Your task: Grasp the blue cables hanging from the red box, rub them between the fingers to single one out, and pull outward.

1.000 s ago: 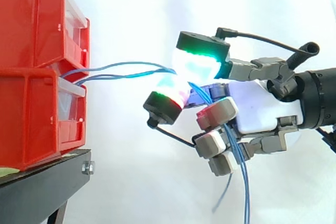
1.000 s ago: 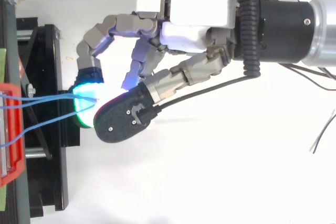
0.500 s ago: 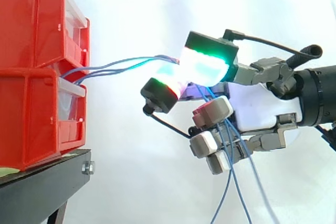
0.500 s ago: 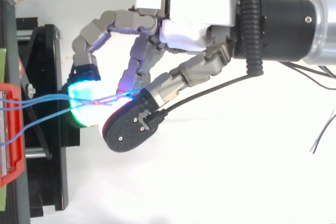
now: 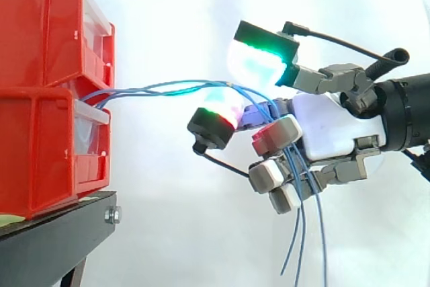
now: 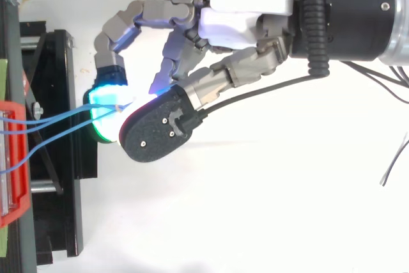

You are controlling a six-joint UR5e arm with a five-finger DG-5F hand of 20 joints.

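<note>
Calls for a firm pinch on the thin, limp blue cables point(image 5: 154, 88) (light, slippery) between the red plastic box point(image 5: 40, 146) and the hand point(image 5: 329, 132) curled loosely round them.

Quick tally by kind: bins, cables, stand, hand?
red bins: 2
blue cables: 3
black stand: 1
hand: 1
Total: 7

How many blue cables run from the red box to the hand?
3. Two blue cables leave the red box close together, a third cable loops apart from them; all reach the hand. Overlap may hide more.
</note>
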